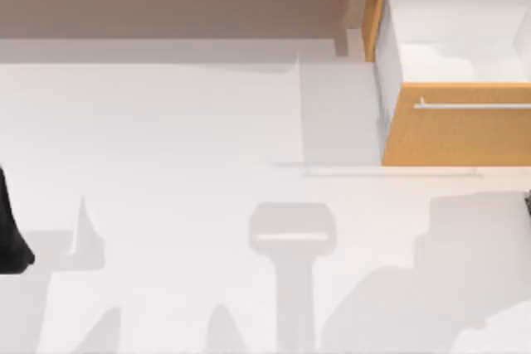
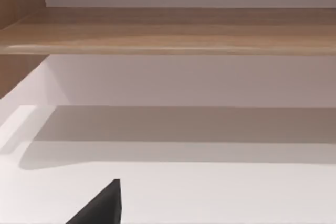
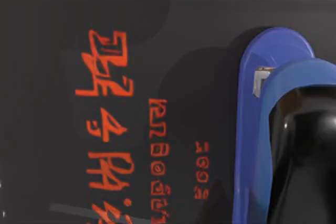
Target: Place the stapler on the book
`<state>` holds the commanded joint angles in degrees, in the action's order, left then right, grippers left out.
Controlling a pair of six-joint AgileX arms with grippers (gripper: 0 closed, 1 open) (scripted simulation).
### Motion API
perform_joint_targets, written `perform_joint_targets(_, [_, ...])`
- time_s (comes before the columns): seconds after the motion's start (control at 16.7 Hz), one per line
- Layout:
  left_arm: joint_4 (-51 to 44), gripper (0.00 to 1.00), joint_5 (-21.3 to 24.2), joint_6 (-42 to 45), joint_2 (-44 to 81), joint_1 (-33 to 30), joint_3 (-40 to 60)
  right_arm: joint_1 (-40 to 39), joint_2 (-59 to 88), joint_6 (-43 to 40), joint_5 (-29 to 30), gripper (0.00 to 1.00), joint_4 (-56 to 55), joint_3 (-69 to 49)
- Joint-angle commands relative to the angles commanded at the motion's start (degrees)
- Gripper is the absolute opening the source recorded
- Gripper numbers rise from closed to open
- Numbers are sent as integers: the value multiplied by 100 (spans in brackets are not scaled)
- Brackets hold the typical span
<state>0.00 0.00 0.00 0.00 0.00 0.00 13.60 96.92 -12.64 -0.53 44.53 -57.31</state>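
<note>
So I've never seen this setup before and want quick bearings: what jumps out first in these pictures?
The right wrist view is most striking: a blue stapler with a glossy black top lying on a black book cover with orange lettering. From above, an open wooden drawer with a white lining and metal handle sits at the table's far right. The left arm's dark tip rests at the left edge of the pale table.

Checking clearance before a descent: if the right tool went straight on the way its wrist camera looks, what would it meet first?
Probably the blue stapler lying over the dark book; depth is unclear.
</note>
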Motion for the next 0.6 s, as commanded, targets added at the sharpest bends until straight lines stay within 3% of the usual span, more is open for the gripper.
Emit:
perform_joint_targets(0.24, [0, 100, 0, 0, 0, 0, 0, 0, 0, 0, 0, 98, 0, 0])
perform_joint_targets(0.6, [0, 100, 0, 0, 0, 0, 0, 0, 0, 0, 0, 100, 0, 0])
